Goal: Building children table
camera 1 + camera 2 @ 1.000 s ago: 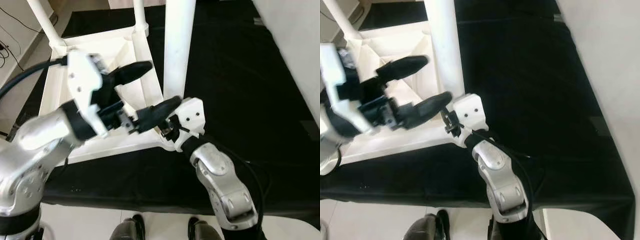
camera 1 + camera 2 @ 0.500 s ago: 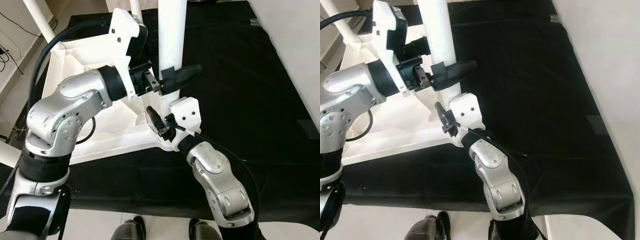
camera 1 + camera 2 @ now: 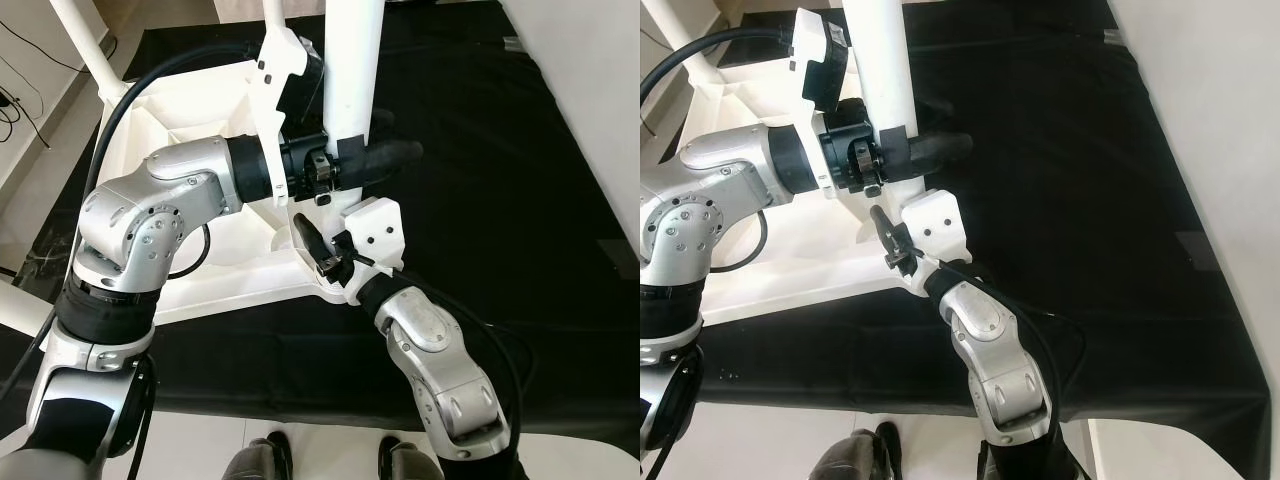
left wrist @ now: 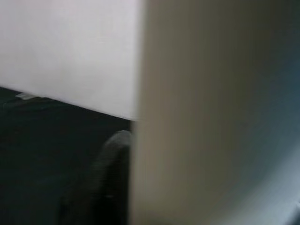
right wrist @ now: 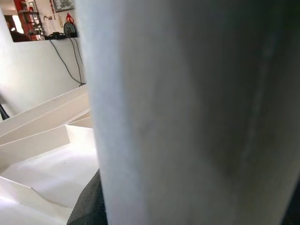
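Observation:
The white children's table (image 3: 185, 95) lies upside down on a black mat (image 3: 480, 150). A thick white leg (image 3: 352, 70) stands upright at its near corner. My left gripper (image 3: 398, 138) reaches across from the left, shut on this leg with one black finger (image 3: 385, 157) in front of it and the other behind. My right gripper (image 3: 318, 232) is just below, at the leg's foot by the table corner. One of its fingers (image 3: 306, 235) shows left of the leg. In the right wrist view the leg (image 5: 187, 108) sits close between dark fingers (image 5: 86, 206).
Two more white legs (image 3: 82, 45) (image 3: 277, 18) rise at the table's far corners. A pale wall or panel (image 3: 590, 80) borders the mat on the right. Black cables hang down the light wall at the left. Dark feet (image 3: 258, 462) show at the bottom edge.
My left arm has swung from beside the table frame over to the upright leg and shut its fingers around it. My right gripper stays at the leg's foot.

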`<state>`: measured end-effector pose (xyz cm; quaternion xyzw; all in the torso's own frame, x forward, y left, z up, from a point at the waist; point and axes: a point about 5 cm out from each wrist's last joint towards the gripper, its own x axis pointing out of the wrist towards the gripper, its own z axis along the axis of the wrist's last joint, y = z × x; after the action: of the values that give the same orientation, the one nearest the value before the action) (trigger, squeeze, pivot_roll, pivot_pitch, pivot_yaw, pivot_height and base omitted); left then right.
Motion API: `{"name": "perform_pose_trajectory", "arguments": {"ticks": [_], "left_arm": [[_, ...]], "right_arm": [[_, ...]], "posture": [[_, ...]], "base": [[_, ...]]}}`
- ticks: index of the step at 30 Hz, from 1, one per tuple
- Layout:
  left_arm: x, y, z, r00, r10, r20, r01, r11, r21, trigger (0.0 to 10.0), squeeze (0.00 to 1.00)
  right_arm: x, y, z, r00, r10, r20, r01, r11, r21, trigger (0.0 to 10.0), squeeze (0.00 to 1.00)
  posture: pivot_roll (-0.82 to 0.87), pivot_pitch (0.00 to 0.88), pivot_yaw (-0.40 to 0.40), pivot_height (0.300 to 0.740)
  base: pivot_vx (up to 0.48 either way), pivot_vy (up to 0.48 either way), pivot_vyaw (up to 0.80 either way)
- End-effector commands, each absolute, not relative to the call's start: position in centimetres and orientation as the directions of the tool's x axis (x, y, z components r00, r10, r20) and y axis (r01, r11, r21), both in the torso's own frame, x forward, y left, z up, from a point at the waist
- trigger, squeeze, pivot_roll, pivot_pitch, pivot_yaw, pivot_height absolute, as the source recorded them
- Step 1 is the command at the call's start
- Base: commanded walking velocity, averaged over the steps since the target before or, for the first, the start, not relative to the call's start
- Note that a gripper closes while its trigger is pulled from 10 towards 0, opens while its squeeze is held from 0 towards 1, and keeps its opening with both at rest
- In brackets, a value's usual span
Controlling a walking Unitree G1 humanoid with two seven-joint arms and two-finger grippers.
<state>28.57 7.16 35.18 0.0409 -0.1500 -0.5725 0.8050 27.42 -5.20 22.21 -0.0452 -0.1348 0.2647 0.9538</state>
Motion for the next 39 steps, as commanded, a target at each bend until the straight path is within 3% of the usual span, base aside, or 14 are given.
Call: {"name": "perform_pose_trajectory", "arguments": {"ticks": [1, 14, 18, 19, 21, 24, 25, 29, 34, 35, 36, 37, 39], "left_arm": [[28.5, 6.6, 34.7, 0.298, -0.943, 0.149, 0.914, 0.327, 0.239, 0.0, 0.00], [28.4, 6.2, 34.5, 0.286, -0.952, 0.109, 0.909, 0.306, 0.284, 0.0, 0.00], [28.2, 5.4, 34.9, 0.279, -0.954, 0.111, 0.906, 0.300, 0.298, 0.0, 0.00], [28.2, 5.3, 35.0, 0.277, -0.955, 0.110, 0.906, 0.298, 0.301, 0.0, 0.00], [28.2, 5.3, 35.0, 0.277, -0.955, 0.110, 0.906, 0.298, 0.301, 0.0, 0.00], [28.2, 4.8, 35.1, 0.271, -0.956, 0.110, 0.907, 0.291, 0.305, 0.0, 0.00], [28.2, 4.8, 35.1, 0.271, -0.956, 0.110, 0.907, 0.291, 0.305, 0.0, 0.00], [28.2, 4.0, 35.2, 0.264, -0.958, 0.107, 0.908, 0.285, 0.308, 0.0, 0.00], [28.2, 4.1, 35.2, 0.263, -0.959, 0.108, 0.908, 0.284, 0.309, 0.0, 0.00], [28.1, 4.2, 35.3, 0.262, -0.959, 0.109, 0.908, 0.283, 0.310, 0.0, 0.00], [28.1, 4.2, 35.3, 0.262, -0.959, 0.109, 0.908, 0.283, 0.310, 0.0, 0.00], [28.1, 4.2, 35.3, 0.260, -0.959, 0.110, 0.908, 0.282, 0.310, 0.0, 0.00], [28.1, 4.3, 35.3, 0.258, -0.960, 0.112, 0.909, 0.281, 0.309, 0.0, 0.00]], "right_arm": [[26.0, -3.0, 22.8, 0.725, 0.632, 0.273, -0.615, 0.773, -0.154, 10.0, 0.00], [26.2, -2.8, 23.5, 0.658, 0.690, 0.301, -0.681, 0.716, -0.150, 10.0, 0.00], [26.7, -2.7, 24.4, 0.524, 0.796, 0.302, -0.784, 0.590, -0.193, 10.0, 0.00], [27.1, -3.0, 24.7, 0.459, 0.841, 0.287, -0.829, 0.521, -0.203, 10.0, 1.00], [27.1, -3.0, 24.7, 0.459, 0.841, 0.287, -0.829, 0.521, -0.203, 10.0, 1.00], [28.2, -4.0, 25.7, 0.279, 0.931, 0.237, -0.903, 0.338, -0.266, 10.0, 1.00], [28.2, -4.0, 25.7, 0.279, 0.931, 0.237, -0.903, 0.338, -0.266, 10.0, 1.00], [28.4, -5.1, 26.5, 0.003, 0.995, 0.104, -0.930, 0.041, -0.365, 10.0, 1.00], [28.9, -5.4, 26.9, -0.068, 0.997, 0.040, -0.922, -0.048, -0.384, 10.0, 1.00], [29.4, -5.5, 27.3, -0.101, 0.995, 0.013, -0.918, -0.088, -0.387, 10.0, 0.91], [29.4, -5.5, 27.3, -0.101, 0.995, 0.013, -0.918, -0.088, -0.387, 10.0, 0.91], [30.1, -5.5, 27.6, -0.123, 0.992, -0.013, -0.914, -0.118, -0.388, 10.0, 0.00], [30.7, -5.5, 27.8, -0.153, 0.988, -0.036, -0.912, -0.155, -0.379, 10.0, 0.00]], "posture": [[0.06, 0.251, 0.080, 0.740], [0.04, 0.248, 0.064, 0.740], [0.04, 0.240, 0.065, 0.740], [0.05, 0.237, 0.064, 0.740], [0.05, 0.237, 0.064, 0.740], [0.05, 0.231, 0.064, 0.740], [0.05, 0.231, 0.064, 0.740], [0.06, 0.227, 0.060, 0.740], [0.06, 0.224, 0.063, 0.740], [0.07, 0.226, 0.063, 0.740], [0.07, 0.226, 0.063, 0.740], [0.07, 0.224, 0.063, 0.740], [0.08, 0.223, 0.063, 0.740]], "base": [[0.000, 0.000, 0.00], [0.000, 0.000, 0.00], [0.000, 0.000, 0.00], [0.000, 0.000, 0.00], [0.000, 0.000, 0.00], [0.000, 0.000, 0.00], [0.000, 0.000, 0.00], [0.000, 0.000, 0.00], [0.000, 0.000, 0.00], [0.000, 0.000, 0.00], [0.000, 0.000, 0.00], [0.000, 0.000, 0.00], [0.000, 0.000, 0.00]]}}
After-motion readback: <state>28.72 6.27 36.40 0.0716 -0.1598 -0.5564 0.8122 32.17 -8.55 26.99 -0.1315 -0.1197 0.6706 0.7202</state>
